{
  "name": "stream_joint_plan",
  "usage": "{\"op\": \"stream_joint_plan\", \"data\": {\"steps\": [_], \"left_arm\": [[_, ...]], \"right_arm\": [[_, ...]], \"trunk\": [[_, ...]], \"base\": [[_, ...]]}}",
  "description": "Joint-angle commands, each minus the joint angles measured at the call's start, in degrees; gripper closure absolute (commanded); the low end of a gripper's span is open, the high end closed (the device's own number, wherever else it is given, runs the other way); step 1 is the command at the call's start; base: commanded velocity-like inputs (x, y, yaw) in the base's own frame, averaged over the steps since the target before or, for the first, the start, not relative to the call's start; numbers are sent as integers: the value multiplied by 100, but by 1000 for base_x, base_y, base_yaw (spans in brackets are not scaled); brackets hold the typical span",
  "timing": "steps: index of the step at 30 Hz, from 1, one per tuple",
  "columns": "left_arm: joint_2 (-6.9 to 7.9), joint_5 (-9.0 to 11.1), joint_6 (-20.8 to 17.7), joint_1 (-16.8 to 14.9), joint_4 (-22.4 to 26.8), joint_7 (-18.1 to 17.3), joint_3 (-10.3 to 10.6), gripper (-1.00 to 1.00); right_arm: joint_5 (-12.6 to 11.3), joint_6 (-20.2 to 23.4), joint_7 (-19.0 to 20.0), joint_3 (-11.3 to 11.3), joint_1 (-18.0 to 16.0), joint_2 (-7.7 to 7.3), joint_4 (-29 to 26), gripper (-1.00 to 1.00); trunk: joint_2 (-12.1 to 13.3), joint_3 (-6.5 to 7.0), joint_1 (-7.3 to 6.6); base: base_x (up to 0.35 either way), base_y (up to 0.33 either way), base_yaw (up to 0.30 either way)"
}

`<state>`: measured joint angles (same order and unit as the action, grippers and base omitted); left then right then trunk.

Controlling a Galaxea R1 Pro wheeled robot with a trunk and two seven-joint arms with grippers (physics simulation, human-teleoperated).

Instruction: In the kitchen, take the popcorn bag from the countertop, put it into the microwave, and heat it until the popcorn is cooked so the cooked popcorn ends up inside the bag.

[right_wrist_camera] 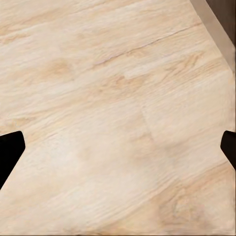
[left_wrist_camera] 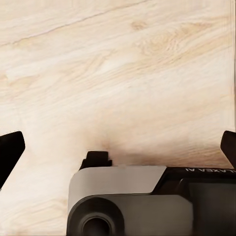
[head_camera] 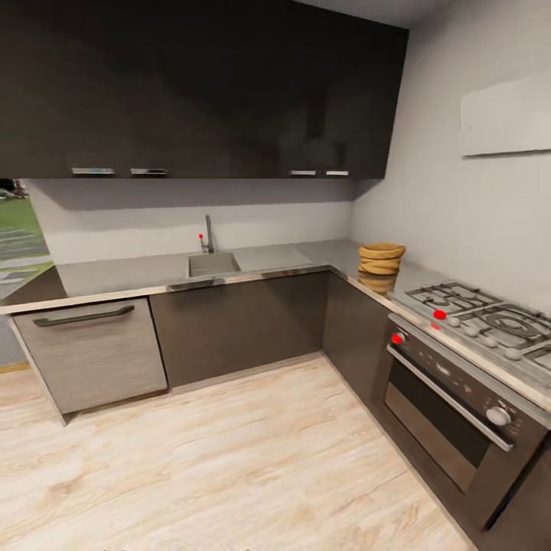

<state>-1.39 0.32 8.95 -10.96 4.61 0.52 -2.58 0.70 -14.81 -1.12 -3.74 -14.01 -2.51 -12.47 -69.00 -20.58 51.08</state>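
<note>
Kitchen corner is showing in the head view: the grey table (head_camera: 138, 272) is running along the back wall and turning down the right side, over dark cabinets (head_camera: 237, 325). A sink (head_camera: 213, 264) with a tap (head_camera: 208, 233) is sitting in the back run. A stack of wooden bowls (head_camera: 380, 260) is standing near the corner, just beside the gas hob (head_camera: 482, 317), with the steel oven (head_camera: 451, 398) below it. A pale appliance front with a dark handle (head_camera: 92, 356) is standing at the left.

No bag and no microwave are presenting on the visible table, so I cannot tell which way the bag lies from either arm, how its long axis runs, or which arm is nearer. That relation, on which the pick-up turns, is remaining unsettled here.

Both wrist views are looking down at the pale wood floor (right_wrist_camera: 118, 118). The left gripper (left_wrist_camera: 118, 147) is showing dark fingertips (left_wrist_camera: 10, 150) at the far edges of its picture, jaws wide and holding nothing; part of the robot's grey and black body (left_wrist_camera: 147, 206) is lying beneath it. The right gripper (right_wrist_camera: 118, 150) is likewise spread wide and empty, with a skirting strip (right_wrist_camera: 216, 29) at one corner.

Judgement: the robot is in transit and searching; the task is at its start, and turning the base or head seems needed to find the bag
</note>
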Motion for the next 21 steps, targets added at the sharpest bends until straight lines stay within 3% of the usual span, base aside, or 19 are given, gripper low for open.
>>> {"op": "stream_joint_plan", "data": {"steps": [1,21], "left_arm": [[-2,3,17,-3,-4,4,-23,-100],[23,-10,24,54,-5,1,-14,-100]], "right_arm": [[8,-22,6,-31,-5,1,7,-100],[9,-22,6,-31,-5,0,7,-100]], "trunk": [[-4,-6,-4],[-4,-6,-4]], "base": [[-339,0,-300],[-319,38,-300]]}}
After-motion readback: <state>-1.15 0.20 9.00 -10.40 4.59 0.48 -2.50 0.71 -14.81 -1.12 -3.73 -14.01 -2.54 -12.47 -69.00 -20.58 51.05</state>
